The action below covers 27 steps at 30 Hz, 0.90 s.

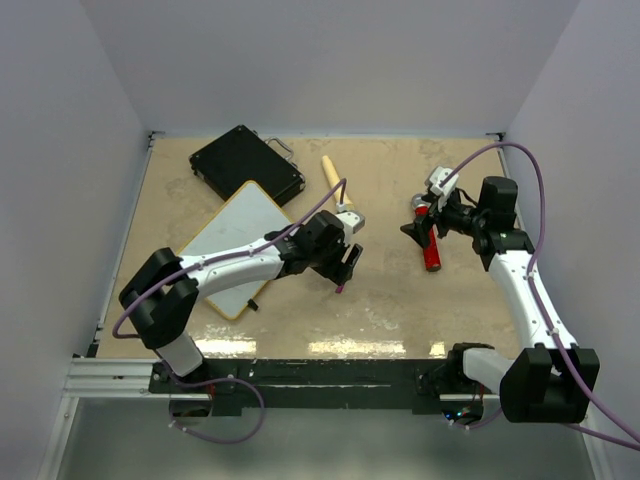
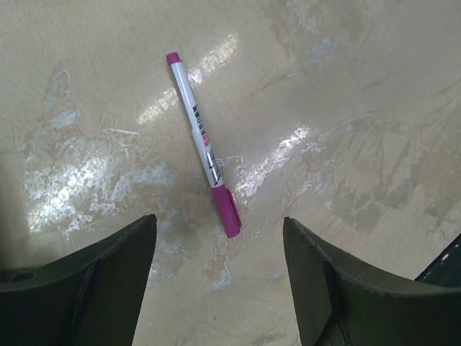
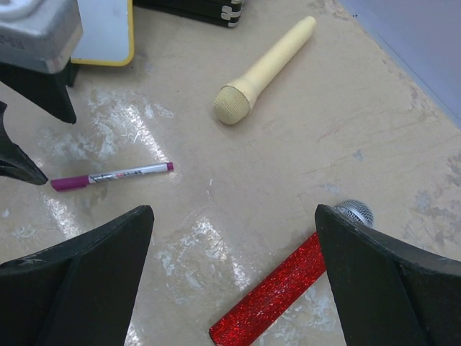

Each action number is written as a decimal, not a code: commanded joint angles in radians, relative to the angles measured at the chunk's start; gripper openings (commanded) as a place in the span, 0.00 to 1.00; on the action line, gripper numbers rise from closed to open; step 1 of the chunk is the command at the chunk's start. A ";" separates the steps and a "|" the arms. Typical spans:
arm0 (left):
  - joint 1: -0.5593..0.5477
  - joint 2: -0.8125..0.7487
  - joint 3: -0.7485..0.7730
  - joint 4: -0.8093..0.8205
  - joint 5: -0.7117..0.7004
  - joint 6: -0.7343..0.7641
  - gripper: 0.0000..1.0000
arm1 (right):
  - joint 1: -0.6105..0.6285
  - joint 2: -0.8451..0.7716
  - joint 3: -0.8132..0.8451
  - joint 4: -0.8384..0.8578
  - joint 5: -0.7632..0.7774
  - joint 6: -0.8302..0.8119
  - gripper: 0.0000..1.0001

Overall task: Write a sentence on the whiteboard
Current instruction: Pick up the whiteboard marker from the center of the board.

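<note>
Hovers with left tool (image 1: 347, 266) spread and empty directly over the pen (image 2: 205, 144), lying on the counter (image 2: 360, 108) along 11-to-5 in wrist view, nearer than the spread right tool (image 1: 418, 225); whiteboard (image 1: 240, 235) at 9 o'clock.

The left arm (image 1: 230, 262) is covering a band of the whiteboard (image 1: 245, 215) behind the left hand (image 1: 345, 268). In the right wrist view only one corner of the whiteboard is showing, beyond the right hand (image 3: 232, 213). The top edge is cutting off the rest, and most of the black case (image 3: 194, 7) too. The right hand's finger (image 3: 389, 281) is hiding the middle of the red microphone (image 3: 270, 295). The print on the marker (image 2: 204, 144) ahead of the left hand is showing too small to read.
</note>
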 commanded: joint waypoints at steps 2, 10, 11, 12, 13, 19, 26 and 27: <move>-0.021 0.020 0.061 -0.053 -0.062 0.012 0.75 | -0.001 -0.005 0.010 0.004 0.000 -0.018 0.99; -0.026 -0.013 0.021 -0.029 -0.042 0.026 0.75 | -0.001 -0.017 0.004 0.001 -0.031 -0.017 0.99; -0.026 -0.013 0.021 -0.029 -0.041 0.028 0.75 | 0.000 -0.017 0.006 -0.001 -0.035 -0.017 0.99; -0.024 -0.015 0.020 -0.030 -0.041 0.028 0.75 | -0.001 -0.014 0.006 -0.005 -0.040 -0.021 0.99; -0.026 -0.016 0.018 -0.030 -0.041 0.028 0.75 | -0.001 -0.014 0.006 -0.010 -0.044 -0.023 0.99; -0.024 -0.021 0.008 -0.024 -0.039 0.023 0.74 | -0.001 -0.003 0.013 -0.035 -0.061 -0.043 0.99; -0.024 -0.018 0.003 -0.023 -0.041 0.028 0.74 | -0.001 -0.003 0.015 -0.041 -0.061 -0.049 0.99; -0.024 -0.016 0.001 -0.023 -0.041 0.031 0.73 | -0.001 -0.003 0.015 -0.042 -0.060 -0.050 0.99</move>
